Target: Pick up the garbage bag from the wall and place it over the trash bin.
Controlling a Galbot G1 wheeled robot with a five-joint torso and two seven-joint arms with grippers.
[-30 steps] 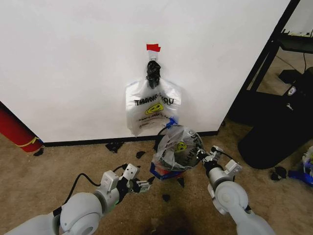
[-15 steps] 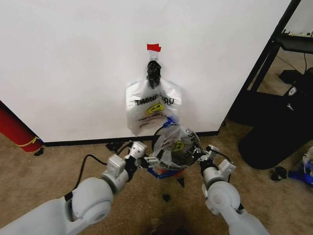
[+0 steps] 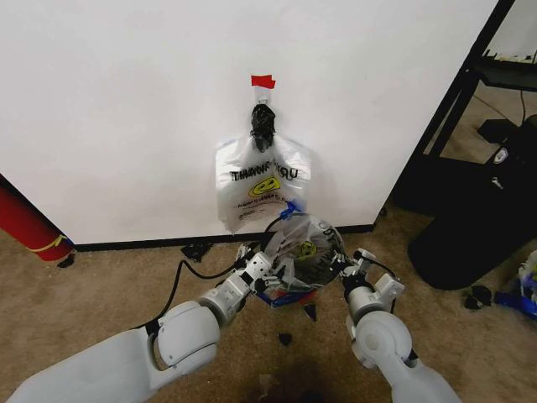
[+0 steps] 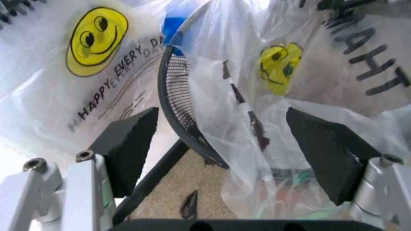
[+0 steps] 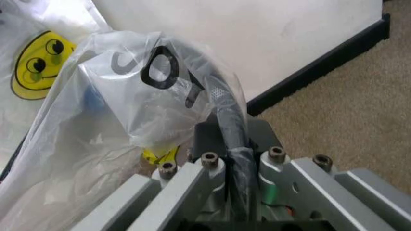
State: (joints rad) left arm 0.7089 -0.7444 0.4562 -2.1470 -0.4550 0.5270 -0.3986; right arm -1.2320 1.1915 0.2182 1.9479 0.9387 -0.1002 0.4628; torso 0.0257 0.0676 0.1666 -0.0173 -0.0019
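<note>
The left end effector (image 3: 258,267) has come forward across the carpet over the last second, from well short of the bin (image 3: 277,295) to right against the bin's left side, while the right end effector (image 3: 347,266) has barely shifted at the bin's right side. In the left wrist view the left end effector's two dark pads (image 4: 132,144) stand spread wide, with the mesh rim and a fold of the bag (image 4: 301,72) between them and neither pad pressing on anything yet. In the right wrist view the right end effector (image 5: 234,159) is pressed together on the black rim with the bag's film caught over it. I judge that the bag is being stretched over the mouth: the right side is pinned, and the left arm has arrived to take the opposite edge. The bag (image 3: 302,249) sits on top of the bin, which stands on the floor just before the baseboard of the wall (image 3: 126,126). The bag lies slack and crumpled across the bin's mouth, its smiley print facing up toward the head camera and a blue patch at its back edge nearest the wall. Its long axis runs roughly left to right between the two end effectors. More bags (image 3: 262,185) hang from the hook above, under the red tape (image 3: 263,81).
</note>
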